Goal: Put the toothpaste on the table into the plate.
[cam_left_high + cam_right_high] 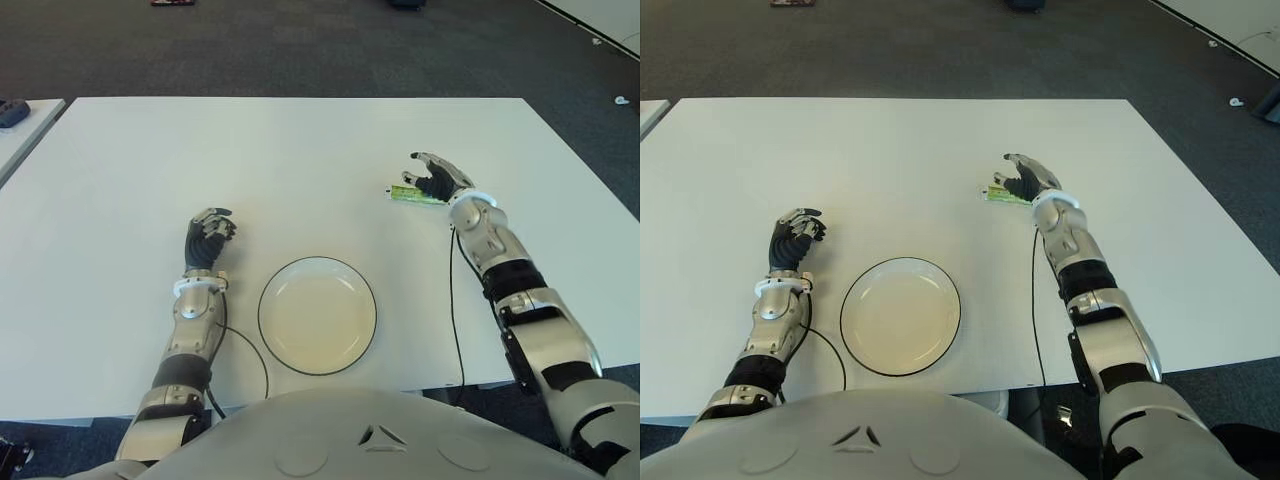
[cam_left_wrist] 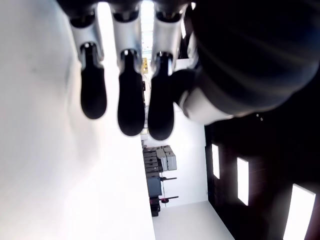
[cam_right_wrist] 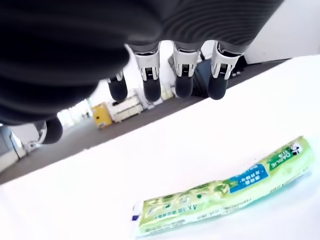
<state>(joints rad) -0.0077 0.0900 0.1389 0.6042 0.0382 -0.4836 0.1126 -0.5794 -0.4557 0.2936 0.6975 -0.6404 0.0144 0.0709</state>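
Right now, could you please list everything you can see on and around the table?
toothpaste tube: one, green, lying flat on the table right of centre, under the right hand.
plate: one, white with dark rim, near front edge, holding nothing.
table: one, white.
floor: dark carpet beyond the table.
left hand: fingers curled, holding nothing, left of the plate.
right hand: fingers spread above the toothpaste tube, not gripping.

- Your right hand (image 1: pixel 436 178) reached forward on an extended arm, fingers (image 3: pixel 184 75) spread and holding nothing.
- Your left hand (image 1: pixel 207 238) sat nearer the torso, fingers (image 2: pixel 131 95) loosely curled, empty.
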